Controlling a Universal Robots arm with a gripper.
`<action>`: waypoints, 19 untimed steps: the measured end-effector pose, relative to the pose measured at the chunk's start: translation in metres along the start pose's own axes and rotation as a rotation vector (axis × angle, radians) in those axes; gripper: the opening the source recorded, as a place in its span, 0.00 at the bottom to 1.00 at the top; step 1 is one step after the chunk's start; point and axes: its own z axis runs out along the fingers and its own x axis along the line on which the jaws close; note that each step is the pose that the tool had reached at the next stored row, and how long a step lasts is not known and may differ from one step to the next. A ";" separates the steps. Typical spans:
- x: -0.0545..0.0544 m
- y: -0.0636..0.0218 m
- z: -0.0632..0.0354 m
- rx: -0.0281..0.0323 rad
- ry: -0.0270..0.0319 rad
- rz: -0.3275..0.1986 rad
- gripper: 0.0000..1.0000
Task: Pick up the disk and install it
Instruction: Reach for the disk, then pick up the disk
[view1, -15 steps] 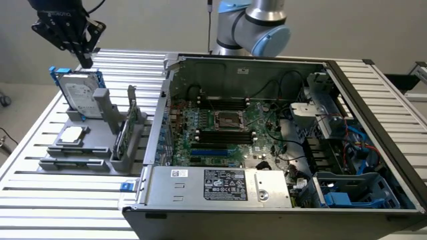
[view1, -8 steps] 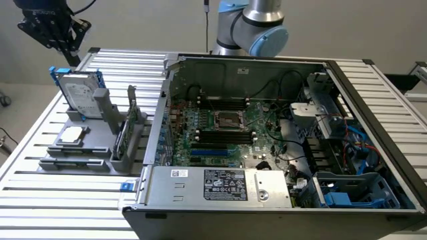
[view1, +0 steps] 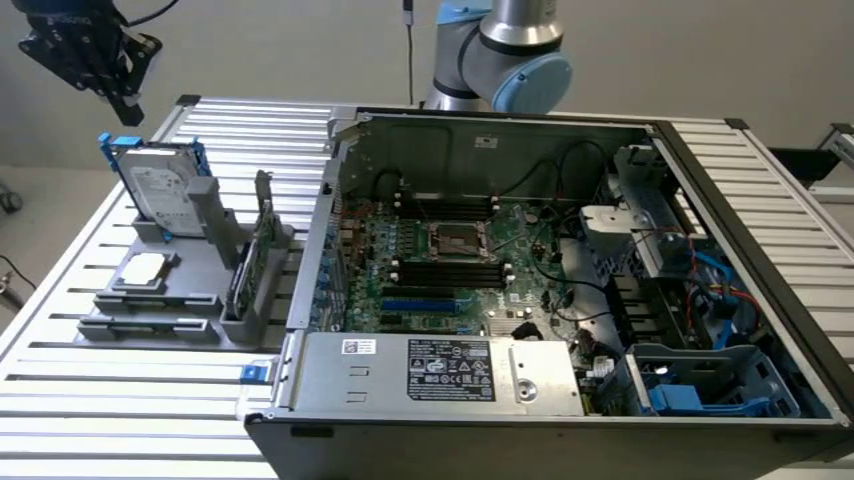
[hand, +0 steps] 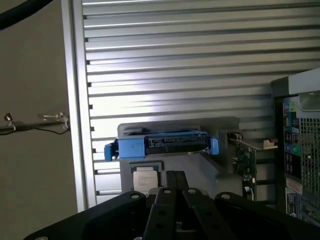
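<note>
- At the exterior view's far left, the gripper (view1: 127, 105) hangs high above the table, fingers pressed together on nothing.
- Below it, well apart, the disk (view1: 163, 190) stands upright (blue carrier around it) in a grey holder (view1: 200, 300).
- A processor chip (view1: 144, 270) lies flat on the holder; a green card (view1: 254, 255) stands on edge beside it.
- Rightward, the open computer case (view1: 494, 125) sits on the slatted table (view1: 80, 400).

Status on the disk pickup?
Gripper shut, empty, hovering above the disk. Disk upright in grey holder, untouched. Chip and green card beside it, not in the path.
</note>
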 end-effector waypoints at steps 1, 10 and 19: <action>0.003 0.0024 0.0004 0.0000 0.0000 0.000 0.11; 0.011 0.0088 0.0013 0.0003 0.0040 0.000 0.11; 0.011 0.0088 0.0013 0.0003 0.0039 0.000 0.11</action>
